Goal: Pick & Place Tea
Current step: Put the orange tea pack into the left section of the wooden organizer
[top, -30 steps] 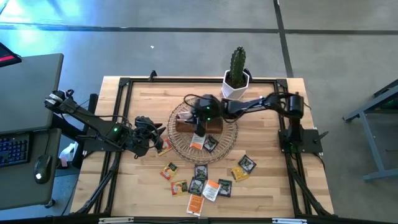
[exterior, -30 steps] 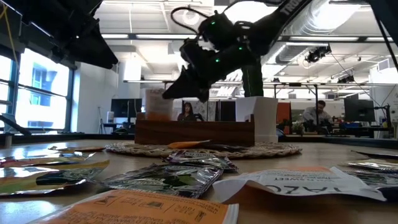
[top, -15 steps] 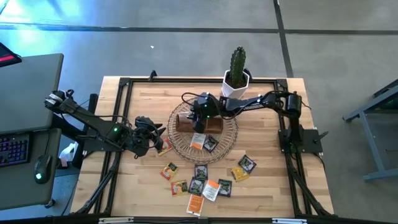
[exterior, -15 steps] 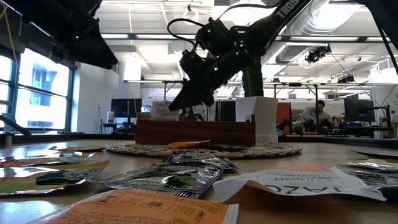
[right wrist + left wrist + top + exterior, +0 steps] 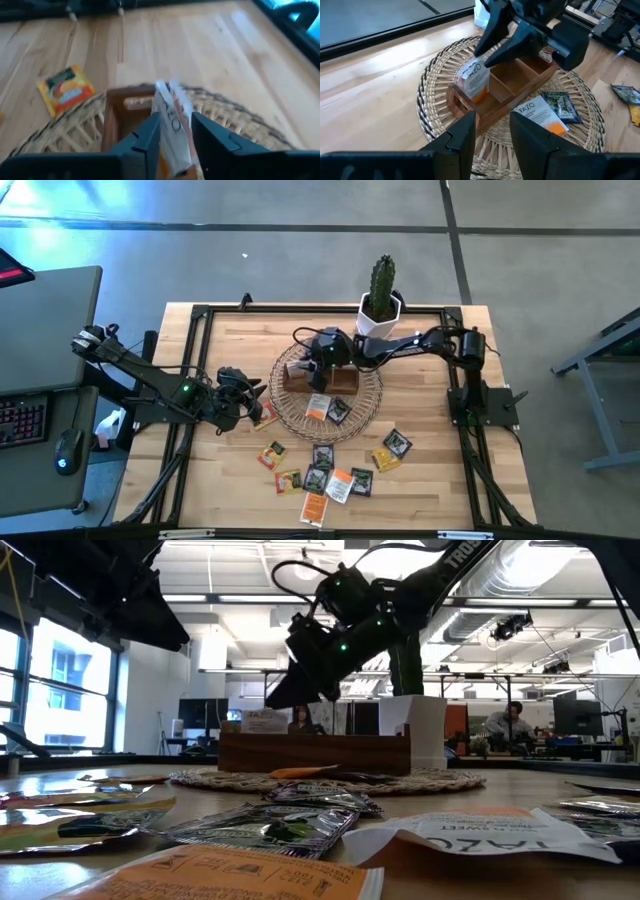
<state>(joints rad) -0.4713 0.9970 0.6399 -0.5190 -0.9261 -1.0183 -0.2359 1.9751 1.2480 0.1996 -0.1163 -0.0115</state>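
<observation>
Hovering over the end compartment of the wooden box (image 5: 502,90), my right end effector (image 5: 492,47) has its fingers parted around the top of an upright white-and-orange tea packet (image 5: 475,80) that stands in that compartment; from the right wrist view the packet (image 5: 172,130) sits in the gap between the fingers, and I cannot tell whether either finger touches it. The box rests on the round wicker mat (image 5: 355,410) in the middle of the worktop (image 5: 220,470). Two more packets (image 5: 328,408) lie flat on the mat just beside the box, and a loose scatter of packets (image 5: 330,470) lies on the bare wood nearer the front edge. My left end effector (image 5: 245,392) waits off the mat's left side, fingers apart and holding nothing, one orange packet (image 5: 265,416) just beside it. A potted cactus (image 5: 382,290) stands at the back edge.
</observation>
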